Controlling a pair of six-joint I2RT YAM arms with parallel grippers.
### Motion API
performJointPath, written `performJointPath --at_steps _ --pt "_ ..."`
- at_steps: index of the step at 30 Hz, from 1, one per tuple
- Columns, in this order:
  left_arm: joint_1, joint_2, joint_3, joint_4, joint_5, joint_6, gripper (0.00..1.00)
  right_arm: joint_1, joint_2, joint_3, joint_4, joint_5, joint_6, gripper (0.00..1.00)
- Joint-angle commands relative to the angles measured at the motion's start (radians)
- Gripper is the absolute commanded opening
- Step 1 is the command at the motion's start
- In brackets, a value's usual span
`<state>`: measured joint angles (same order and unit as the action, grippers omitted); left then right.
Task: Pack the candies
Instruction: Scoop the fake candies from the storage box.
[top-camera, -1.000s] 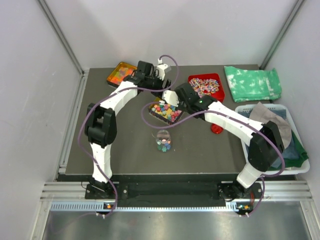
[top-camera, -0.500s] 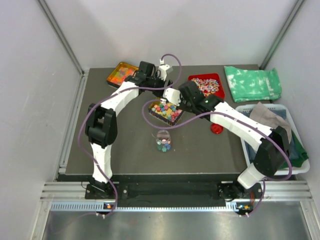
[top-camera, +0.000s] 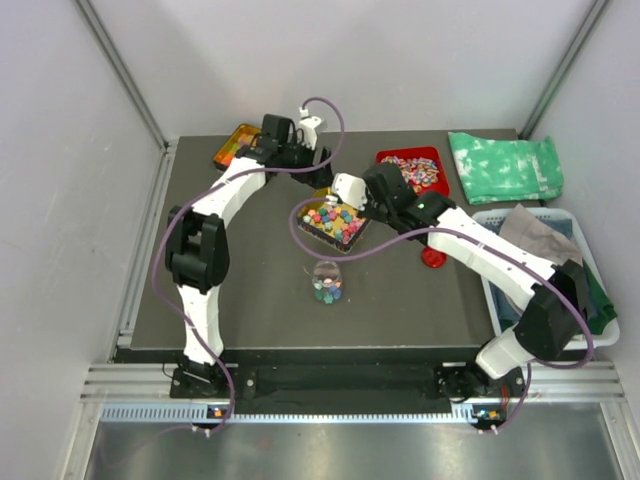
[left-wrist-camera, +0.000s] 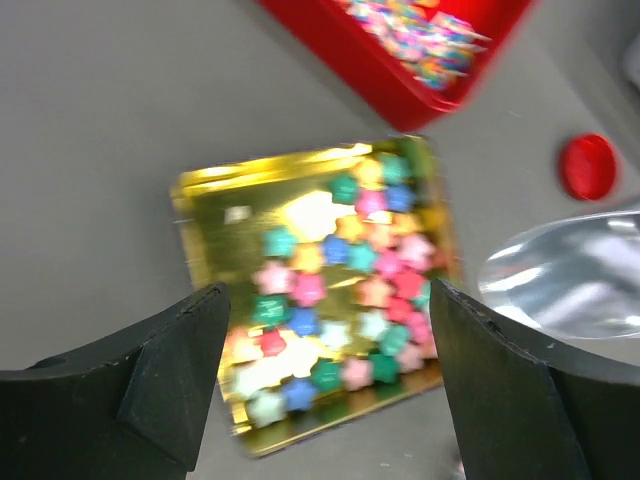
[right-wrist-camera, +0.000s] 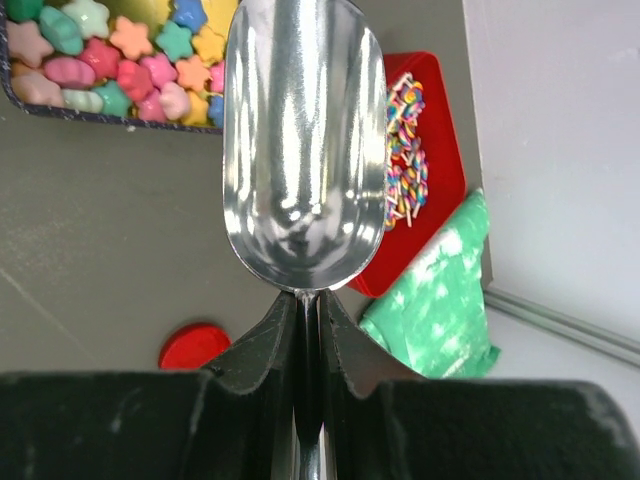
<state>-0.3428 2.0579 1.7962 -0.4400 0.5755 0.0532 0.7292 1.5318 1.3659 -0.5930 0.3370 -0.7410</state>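
Between white walls (top-camera: 400, 60) lies a dark tabletop (top-camera: 250, 290)

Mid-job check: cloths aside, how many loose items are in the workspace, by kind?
trays: 3, namely orange tray, gold tray, red tray
jar: 1
lid: 1
scoop: 1
basket: 1
Total: 7

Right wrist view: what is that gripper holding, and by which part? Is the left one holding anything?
Right gripper is shut on the metal scoop, pinching its thin handle just behind the empty bowl. Left gripper is open, holding nothing.
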Motion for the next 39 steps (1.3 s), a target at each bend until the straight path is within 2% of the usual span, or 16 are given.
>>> performJointPath --at_steps 1,10,18,30,33,39 --pt "0.027 -0.005 0.037 0.032 -0.106 0.026 0.84 -0.002 -0.085 -0.008 0.053 0.066 -0.018 0.00" --pt "0.024 0.064 -0.015 0.007 -0.198 0.112 0.77 -0.002 -0.142 0.007 -0.027 0.085 -0.038 0.00" --pt "0.004 0.114 0.008 -0.002 -0.270 0.135 0.72 0.006 -0.177 0.018 -0.111 0.042 -0.058 0.00" --pt "-0.010 0.159 0.035 -0.020 -0.333 0.171 0.49 0.021 -0.127 0.002 -0.157 0.039 -0.270 0.00" --pt "-0.015 0.163 0.045 -0.025 -0.348 0.180 0.39 0.022 -0.095 0.030 -0.157 0.051 -0.300 0.00" --pt "-0.031 0.179 0.083 -0.049 -0.371 0.203 0.28 0.024 -0.049 0.042 -0.147 0.068 -0.354 0.00"
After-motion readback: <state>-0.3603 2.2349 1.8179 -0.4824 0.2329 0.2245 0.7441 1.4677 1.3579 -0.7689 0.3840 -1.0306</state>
